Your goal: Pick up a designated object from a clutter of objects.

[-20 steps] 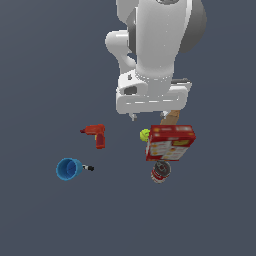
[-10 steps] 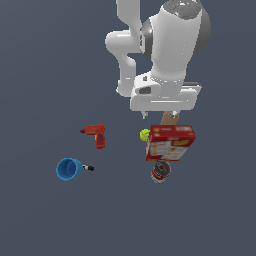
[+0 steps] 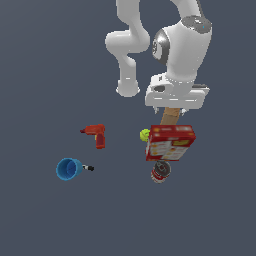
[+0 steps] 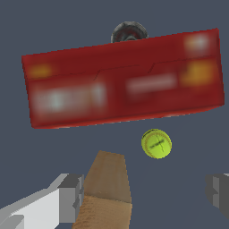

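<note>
Pincer (image 4: 143,197) spread wide, gripping nothing; one finger (image 4: 71,197) just beside tan block (image 4: 107,188).

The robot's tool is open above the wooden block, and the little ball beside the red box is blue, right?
Not quite. The ball is yellow-green, as the wrist view shows. The rest holds: the tool is open above the wooden block, and the ball sits beside the red box.

Pincer (image 4: 145,197) now lower, over the tan block (image 3: 170,117).
</note>
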You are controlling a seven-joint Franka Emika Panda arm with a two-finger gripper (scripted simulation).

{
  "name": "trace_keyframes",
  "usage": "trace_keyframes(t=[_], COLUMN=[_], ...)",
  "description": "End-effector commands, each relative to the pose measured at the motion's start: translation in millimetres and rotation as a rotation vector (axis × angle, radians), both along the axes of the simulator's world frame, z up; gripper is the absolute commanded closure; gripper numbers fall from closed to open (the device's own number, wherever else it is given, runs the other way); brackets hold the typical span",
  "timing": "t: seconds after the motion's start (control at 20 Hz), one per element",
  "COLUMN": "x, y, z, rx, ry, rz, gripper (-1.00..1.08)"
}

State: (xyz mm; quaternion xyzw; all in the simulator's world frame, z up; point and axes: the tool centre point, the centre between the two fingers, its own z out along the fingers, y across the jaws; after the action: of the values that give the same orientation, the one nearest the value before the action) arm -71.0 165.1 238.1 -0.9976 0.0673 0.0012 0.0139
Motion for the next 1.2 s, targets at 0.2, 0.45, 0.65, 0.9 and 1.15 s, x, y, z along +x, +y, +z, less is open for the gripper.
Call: trace_keyframes(t=[0.2,0.45,0.65,0.9,1.15], x=[-38.1,-61.4,-74.5,-83.6,-84.2], y=[28.0,41.2,47.5,51.4,51.7], z=[-21.4,-33.6,-40.2,-44.8,-45.3], rx=[-0.011,-0.019,-0.024,-0.027,-0.028], ry=[0.003,0.003,0.003,0.002,0.002], rz=[-0.079,-0.125,-0.150,-0.167,-0.167], gripper=[-0.92,-0.92,-0.92,-0.92,-0.92])
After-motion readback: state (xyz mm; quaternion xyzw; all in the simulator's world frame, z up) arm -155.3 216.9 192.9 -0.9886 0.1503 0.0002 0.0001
